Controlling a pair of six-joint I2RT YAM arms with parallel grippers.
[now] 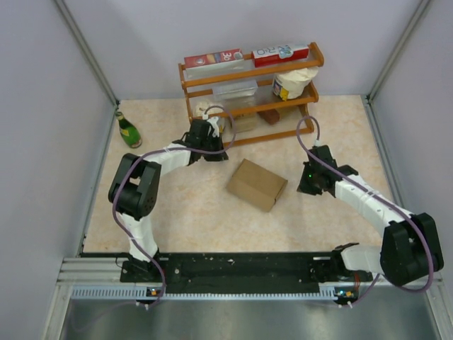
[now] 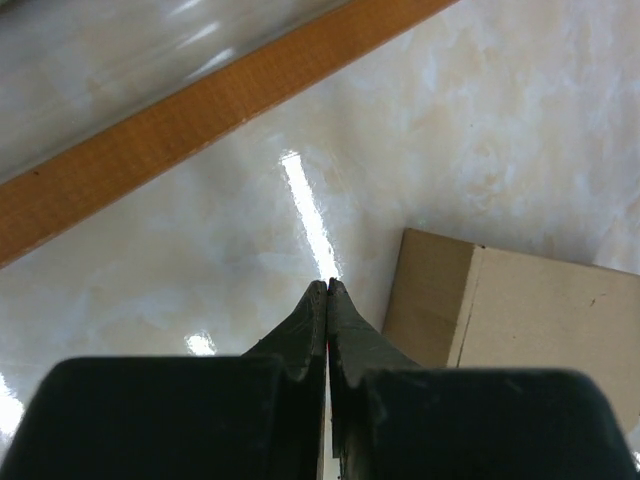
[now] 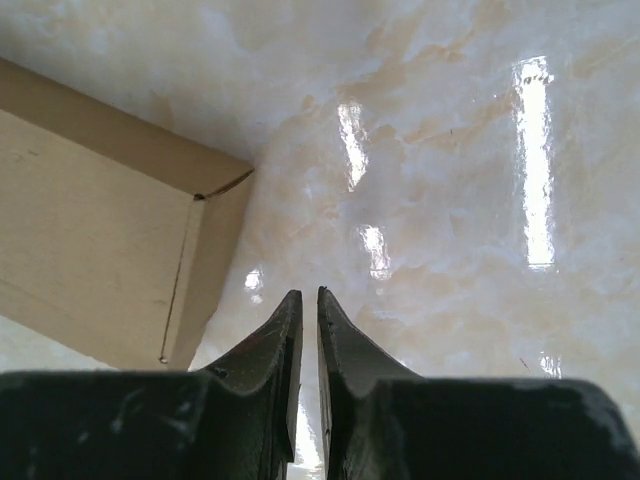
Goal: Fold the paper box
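The pale marble-patterned table [image 1: 198, 212] carries a wooden rack [image 1: 248, 73] at its far side. The paper box [image 1: 256, 184], a small brown carton, lies flat on the table in front of the rack's middle, apart from it and turned askew to its front rail. The left gripper [image 2: 328, 290] hangs just before the rack's left end, its jaws pressed together on nothing. The right gripper [image 3: 309, 298] hovers in front of the rack's right end, farther out, its jaws all but closed with a thin slit between them, empty. A green bottle [image 1: 128, 130] lies left of the rack.
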